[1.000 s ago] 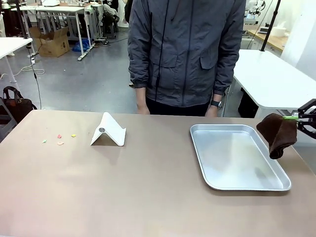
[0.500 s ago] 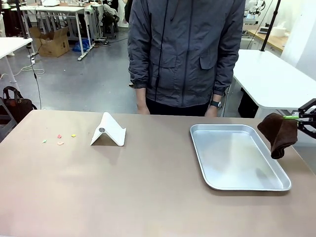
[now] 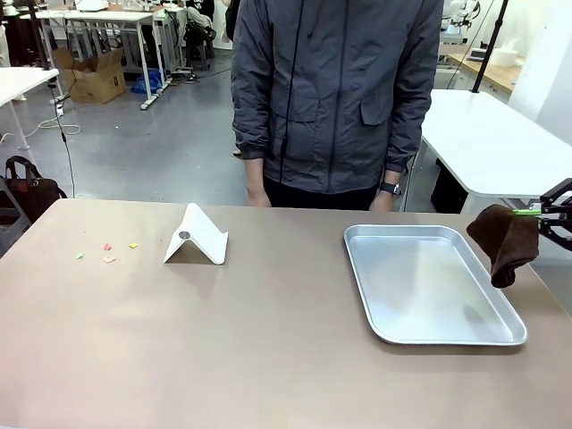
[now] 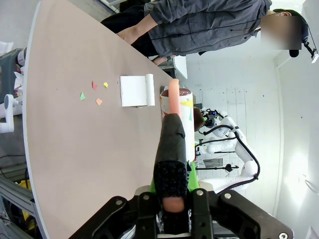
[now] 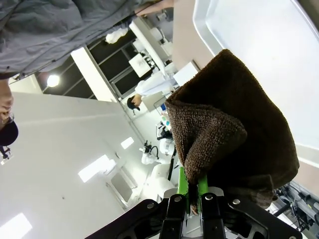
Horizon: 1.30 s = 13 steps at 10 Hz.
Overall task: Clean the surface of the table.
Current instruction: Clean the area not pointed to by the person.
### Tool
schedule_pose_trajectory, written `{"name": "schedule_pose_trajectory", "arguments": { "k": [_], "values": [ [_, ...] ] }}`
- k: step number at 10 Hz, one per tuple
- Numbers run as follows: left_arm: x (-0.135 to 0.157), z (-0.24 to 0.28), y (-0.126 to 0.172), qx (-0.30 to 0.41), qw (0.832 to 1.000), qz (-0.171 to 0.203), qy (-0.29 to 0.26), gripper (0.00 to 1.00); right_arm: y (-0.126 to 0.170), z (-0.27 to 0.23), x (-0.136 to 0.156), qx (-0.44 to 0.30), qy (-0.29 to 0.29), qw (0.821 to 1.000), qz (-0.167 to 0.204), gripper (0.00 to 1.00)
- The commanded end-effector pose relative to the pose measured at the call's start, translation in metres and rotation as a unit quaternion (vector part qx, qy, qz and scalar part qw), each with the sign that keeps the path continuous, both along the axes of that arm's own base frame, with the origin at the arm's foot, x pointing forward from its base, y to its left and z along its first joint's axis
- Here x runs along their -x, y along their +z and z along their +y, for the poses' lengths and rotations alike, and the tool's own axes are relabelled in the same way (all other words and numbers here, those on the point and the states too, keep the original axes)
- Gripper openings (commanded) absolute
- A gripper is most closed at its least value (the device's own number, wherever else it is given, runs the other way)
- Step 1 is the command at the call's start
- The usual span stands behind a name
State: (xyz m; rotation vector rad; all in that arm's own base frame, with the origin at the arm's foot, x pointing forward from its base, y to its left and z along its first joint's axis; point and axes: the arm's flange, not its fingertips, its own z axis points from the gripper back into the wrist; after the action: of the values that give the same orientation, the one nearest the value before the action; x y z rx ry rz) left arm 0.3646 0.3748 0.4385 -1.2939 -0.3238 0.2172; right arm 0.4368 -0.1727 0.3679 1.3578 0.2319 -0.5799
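The brownish-tan table [image 3: 268, 349] carries a few small coloured paper scraps [image 3: 107, 251] at its far left. My right gripper [image 3: 542, 213] hangs at the table's right edge, shut on a dark brown cloth [image 3: 506, 242] that droops beside the tray. In the right wrist view the cloth [image 5: 227, 124] bunches over the green pads of my right gripper [image 5: 192, 195]. My left gripper [image 4: 172, 201] is shut on a white cylindrical thing with coloured patches and a black and salmon-pink handle [image 4: 172, 144], held above the table [image 4: 60, 139], with the scraps [image 4: 94, 92] farther off.
A shiny metal tray [image 3: 447, 335] lies on the right half, its bed bare. A white folded stand [image 3: 195, 238] sits near the scraps. A person in a grey jacket [image 3: 335, 89] stands at the far edge, hands down by the table.
My right gripper and the brown cloth have not moved. Everything else has stayed still.
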Motion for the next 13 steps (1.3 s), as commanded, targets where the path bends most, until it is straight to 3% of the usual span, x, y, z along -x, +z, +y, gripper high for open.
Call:
{"name": "schedule_pose_trajectory", "arguments": {
  "k": [1, 8, 10, 13],
  "values": [
    [0.002, -0.001, 0.004, 0.008, 1.000, -0.008, 0.000, 0.22, 0.006, -0.003, -0.004, -0.009, -0.001, 1.000, 0.003, 0.08],
    [0.000, 0.000, 0.000, 0.000, 1.000, 0.000, 0.000, 0.22, 0.006, -0.003, -0.004, -0.009, -0.001, 1.000, 0.003, 0.08],
    [0.005, -0.028, -0.004, -0.089, 0.996, 0.026, -0.009, 0.22, 0.006, -0.003, -0.004, -0.009, -0.001, 1.000, 0.003, 0.08],
    [-0.011, -0.064, -0.024, -0.166, 0.983, 0.073, -0.007, 0.22, 0.006, -0.003, -0.004, -0.009, -0.001, 1.000, 0.003, 0.08]
  ]
}}
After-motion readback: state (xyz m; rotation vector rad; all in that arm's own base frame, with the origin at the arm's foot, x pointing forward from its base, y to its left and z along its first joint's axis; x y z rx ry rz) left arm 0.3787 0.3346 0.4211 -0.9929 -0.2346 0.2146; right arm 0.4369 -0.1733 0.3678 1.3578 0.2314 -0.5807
